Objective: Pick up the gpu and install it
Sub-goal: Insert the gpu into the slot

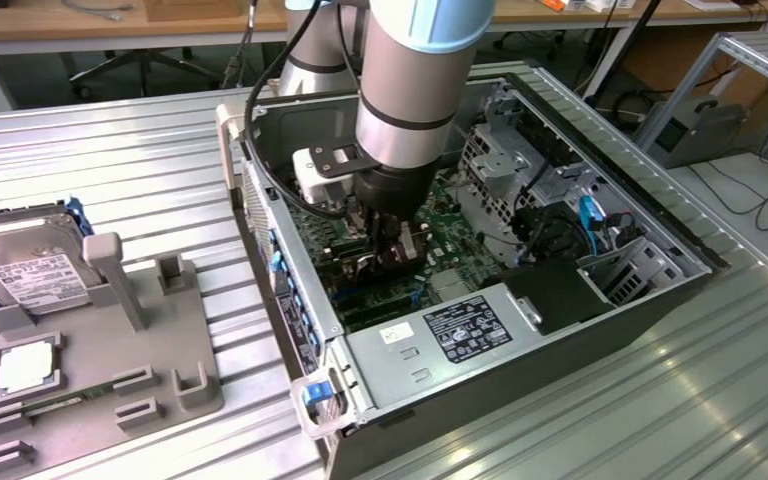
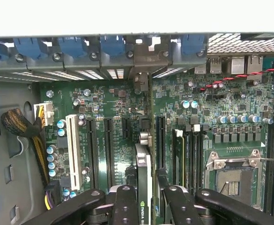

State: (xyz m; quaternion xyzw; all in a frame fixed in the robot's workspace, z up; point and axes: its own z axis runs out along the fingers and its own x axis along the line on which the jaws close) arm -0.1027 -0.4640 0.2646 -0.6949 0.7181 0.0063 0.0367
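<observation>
Looking into the open computer case (image 1: 651, 215) lying on its side on the ribbed metal tabletop (image 1: 117, 150), I see one green motherboard (image 2: 221, 101) filling its floor, a metal drive cage (image 1: 504, 165) toward the far end, and a labelled power supply (image 1: 458, 330) at the near end. On the board I count one white expansion slot (image 2: 72, 150), several black slots beside it, one bare processor socket (image 2: 233, 180), and one bundle of braided cable (image 2: 22, 126) at the case wall.

The gpu (image 2: 144, 183) stands on edge between the two fingers of my claw (image 2: 146, 204), which is clenched on it; the card's thin top edge runs away from the fingers toward the blue retention clips (image 2: 73, 47) along the case's rear wall. It sits low over the slot area, in line with a black slot; whether it is seated in the slot I cannot tell. In the exterior view the claw (image 1: 391, 262) is deep inside the case, over the middle of the board.

Outside the case, at the exterior view's left, one grey parts holder (image 1: 104, 370) carries one silver hard drive (image 1: 24, 265) leaning upright at its back and one square chip (image 1: 24, 368) in a front pocket.
</observation>
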